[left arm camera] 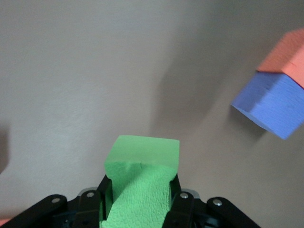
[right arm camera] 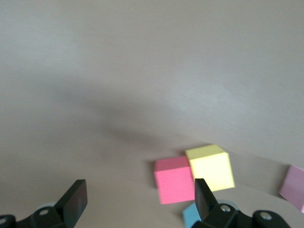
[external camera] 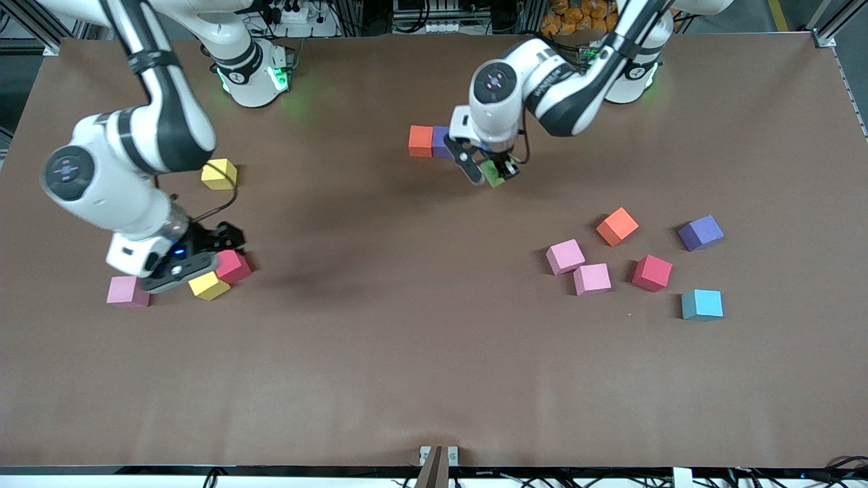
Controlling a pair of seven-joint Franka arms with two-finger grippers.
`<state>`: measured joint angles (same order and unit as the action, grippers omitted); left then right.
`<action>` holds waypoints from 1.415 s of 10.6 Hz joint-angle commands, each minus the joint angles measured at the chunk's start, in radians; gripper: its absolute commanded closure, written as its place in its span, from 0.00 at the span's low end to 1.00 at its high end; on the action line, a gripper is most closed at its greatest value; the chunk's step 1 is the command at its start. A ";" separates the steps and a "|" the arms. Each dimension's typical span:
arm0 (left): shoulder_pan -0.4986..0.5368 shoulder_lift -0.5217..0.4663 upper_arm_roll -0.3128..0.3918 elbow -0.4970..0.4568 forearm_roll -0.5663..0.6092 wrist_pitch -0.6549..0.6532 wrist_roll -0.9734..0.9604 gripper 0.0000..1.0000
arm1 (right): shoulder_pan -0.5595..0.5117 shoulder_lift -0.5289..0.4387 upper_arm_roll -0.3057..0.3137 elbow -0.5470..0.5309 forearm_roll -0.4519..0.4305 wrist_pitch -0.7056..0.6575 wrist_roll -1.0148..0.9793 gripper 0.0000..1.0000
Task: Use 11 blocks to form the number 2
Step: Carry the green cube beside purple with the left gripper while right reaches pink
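**Green block gripped beside the first two placed cubes**

The left tool (external camera: 494, 169) is clenched on a green block (external camera: 494, 177), its fingers (left arm camera: 183, 209) pressing into the foam so the cube's sides dent. It hangs tilted over the desk (external camera: 407, 339), just beside an orange block (external camera: 421, 141) and a purple block (external camera: 441, 141) that sit touching side by side in a row near the robots' bases. In the left wrist view those two show as an orange face (left arm camera: 287, 54) against a blue-purple one (left arm camera: 273, 102). No more of the number 2 is laid than this pair.

Toward the left arm's end lies a loose group: an orange cube (external camera: 617, 226), a second purple cube (external camera: 701, 232), two pink cubes (external camera: 565, 257) (external camera: 593, 279) that almost touch, a red cube (external camera: 652, 273) and a light blue cube (external camera: 702, 304), nearest the front camera of the group.

Toward the right arm's end, the right tool (external camera: 203, 261) is released, jaws spread wide, high over a red block (external camera: 234, 266) touching a yellow block (external camera: 209, 285). A pink block (external camera: 127, 291) lies near them, and another yellow block (external camera: 219, 174) sits farther from the camera. The right wrist view shows the pink-red cube (right arm camera: 174, 179) and the yellow cube (right arm camera: 210, 167) together by the right-hand finger's tip.
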<state>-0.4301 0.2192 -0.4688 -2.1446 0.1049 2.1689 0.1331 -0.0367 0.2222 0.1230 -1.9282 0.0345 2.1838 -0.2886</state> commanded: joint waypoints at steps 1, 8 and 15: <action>0.001 -0.031 -0.039 -0.075 0.048 0.073 0.043 0.60 | -0.058 0.077 0.006 0.034 0.012 0.028 -0.096 0.00; -0.004 -0.026 -0.091 -0.184 0.107 0.233 0.194 0.60 | -0.147 0.089 -0.117 -0.009 -0.019 0.019 -0.156 0.00; -0.019 0.017 -0.140 -0.225 0.107 0.361 0.184 0.61 | -0.227 0.285 -0.210 0.118 -0.035 0.134 -0.230 0.00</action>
<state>-0.4499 0.2225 -0.5918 -2.3662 0.1909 2.4928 0.3174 -0.2342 0.4468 -0.0948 -1.8677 -0.0031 2.3058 -0.4941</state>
